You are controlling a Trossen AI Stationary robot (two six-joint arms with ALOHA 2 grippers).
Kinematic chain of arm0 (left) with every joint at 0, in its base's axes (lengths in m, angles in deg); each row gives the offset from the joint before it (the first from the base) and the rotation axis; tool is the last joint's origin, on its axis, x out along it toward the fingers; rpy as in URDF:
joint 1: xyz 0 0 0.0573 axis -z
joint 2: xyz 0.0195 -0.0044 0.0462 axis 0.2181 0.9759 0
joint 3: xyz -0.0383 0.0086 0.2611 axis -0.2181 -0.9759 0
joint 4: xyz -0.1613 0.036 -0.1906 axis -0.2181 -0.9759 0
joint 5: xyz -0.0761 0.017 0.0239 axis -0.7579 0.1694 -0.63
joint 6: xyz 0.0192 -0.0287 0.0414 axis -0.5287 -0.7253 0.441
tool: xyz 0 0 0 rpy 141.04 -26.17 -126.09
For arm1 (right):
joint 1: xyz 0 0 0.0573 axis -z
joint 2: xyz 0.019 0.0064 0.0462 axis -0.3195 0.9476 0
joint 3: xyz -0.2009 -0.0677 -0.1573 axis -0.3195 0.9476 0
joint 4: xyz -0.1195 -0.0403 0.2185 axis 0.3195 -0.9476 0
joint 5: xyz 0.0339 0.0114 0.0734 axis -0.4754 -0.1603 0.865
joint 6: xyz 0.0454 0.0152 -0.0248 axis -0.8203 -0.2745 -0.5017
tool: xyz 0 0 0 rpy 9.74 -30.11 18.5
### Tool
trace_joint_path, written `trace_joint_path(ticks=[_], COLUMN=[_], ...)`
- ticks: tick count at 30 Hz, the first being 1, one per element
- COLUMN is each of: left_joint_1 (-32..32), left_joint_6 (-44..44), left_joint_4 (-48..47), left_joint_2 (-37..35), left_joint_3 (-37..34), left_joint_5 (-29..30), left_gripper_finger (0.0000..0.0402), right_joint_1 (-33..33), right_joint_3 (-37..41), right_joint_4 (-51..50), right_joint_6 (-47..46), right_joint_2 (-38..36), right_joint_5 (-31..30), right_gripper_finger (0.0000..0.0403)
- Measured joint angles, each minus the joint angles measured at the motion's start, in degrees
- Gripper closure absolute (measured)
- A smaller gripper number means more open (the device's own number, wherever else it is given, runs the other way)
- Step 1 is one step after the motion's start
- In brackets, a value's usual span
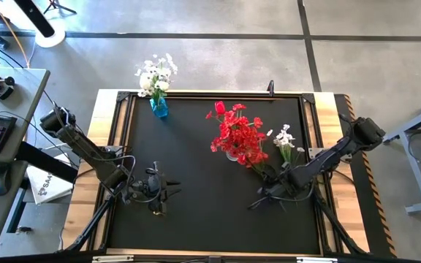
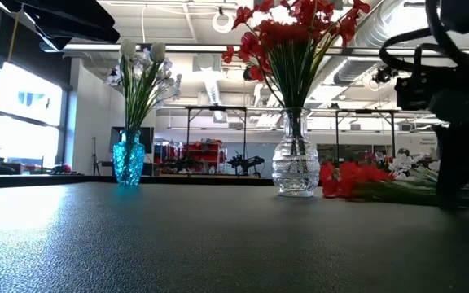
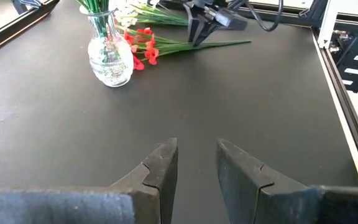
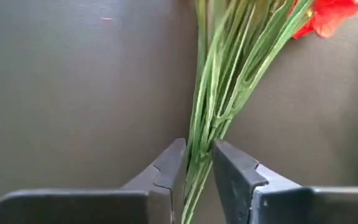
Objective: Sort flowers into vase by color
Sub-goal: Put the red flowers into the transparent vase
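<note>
Flowers (image 4: 219, 93) lie flat on the black table (image 1: 196, 212), on its right side, just beside the clear vase (image 2: 295, 167). You can see their green stems bunched together, with red blossoms at the far end and a few white ones near them. Your right gripper (image 4: 196, 163) is down low over the stem ends. Its two fingers (image 4: 166, 171) sit on either side of the stems, pinching them where they come together.

The clear vase stands upright near the middle of the table and holds a big bunch of red flowers (image 1: 236, 135). Loose white flowers (image 1: 285, 139) show just to the right of it.

A blue vase (image 1: 158, 107) stands at the far left edge of the table, well apart from the clear one. It holds white flowers (image 1: 156, 75).

Your left gripper (image 3: 196, 165) waits low over the table's left front part, well apart from everything. Its fingers are spread a little, with nothing between them.
</note>
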State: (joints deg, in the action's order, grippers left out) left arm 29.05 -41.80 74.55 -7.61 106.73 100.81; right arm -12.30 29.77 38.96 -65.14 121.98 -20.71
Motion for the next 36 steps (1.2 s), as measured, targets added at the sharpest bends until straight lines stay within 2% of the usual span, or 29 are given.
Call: trace_joint_path(ticks=[5,13,16,21,28,36], left_joint_1=[0.0,0.0,0.0,0.0,0.0,0.0], left_joint_6=[-0.4,-0.4,-0.4,-0.4,-0.4,-0.1], left_joint_4=[0.0,0.0,0.0,0.0,0.0,0.0], left_joint_2=[0.0,0.0,0.0,0.0,0.0,0.0], left_joint_3=[0.0,0.0,0.0,0.0,0.0,0.0], left_joint_5=[0.0,0.0,0.0,0.0,0.0,0.0], left_gripper_finger=[0.0307,0.0307,0.0307,0.0307,0.0307,0.0307], right_joint_1=[0.0,0.2,0.2,0.2,0.6,0.5], right_joint_3=[-0.5,-0.5,-0.5,-0.5,-0.5,-0.6], right_joint_4=[-0.3,0.1,0.1,0.2,0.4,2.7], right_joint_6=[-3.1,-2.6,-2.1,-1.7,-3.7,-3.3], right_joint_2=[0.0,0.0,0.0,0.0,0.3,5.2], right_joint_5=[0.1,-0.4,-0.7,-4.0,-2.7,-3.5], right_gripper_finger=[0.0326,0.0223,0.0205,0.0225,0.027,0.0252])
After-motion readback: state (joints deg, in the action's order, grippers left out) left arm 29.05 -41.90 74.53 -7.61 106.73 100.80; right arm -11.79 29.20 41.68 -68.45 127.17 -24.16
